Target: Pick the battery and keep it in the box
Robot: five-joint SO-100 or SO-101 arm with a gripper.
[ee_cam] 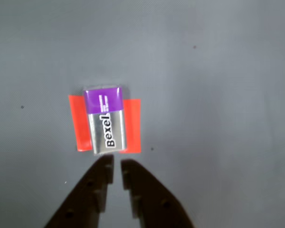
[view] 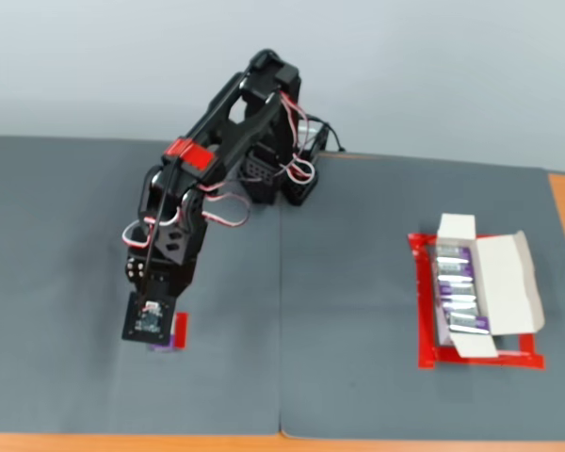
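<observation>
Gripper [ee_cam: 117,164]: the two dark fingers come in from the bottom edge of the wrist view, tips close together with only a narrow slit between them, holding nothing. The tips sit just short of the near end of the battery [ee_cam: 105,119], apparently not touching it; height above the mat cannot be judged from this view.

Battery: a Bexel block, purple band at the far end, silver body with the label running lengthwise. It lies flat on a red tape patch [ee_cam: 132,124] that shows on both its long sides, all on the grey mat [ee_cam: 218,95].

In the fixed view the arm [view: 207,179] reaches down to the left of the mat. The battery there is almost hidden under the wrist.

The box [view: 499,292] is well apart, at the right of the fixed view, flaps open, inside a red tape outline [view: 424,311], with several purple-silver batteries [view: 457,292] already lined up in it.

Step judged: approach to the pick; grasp not yet made.

Next move calls for: spreading the jaws wider than the battery's short side, advancing so the fingers straddle its long sides, then closing.
</observation>
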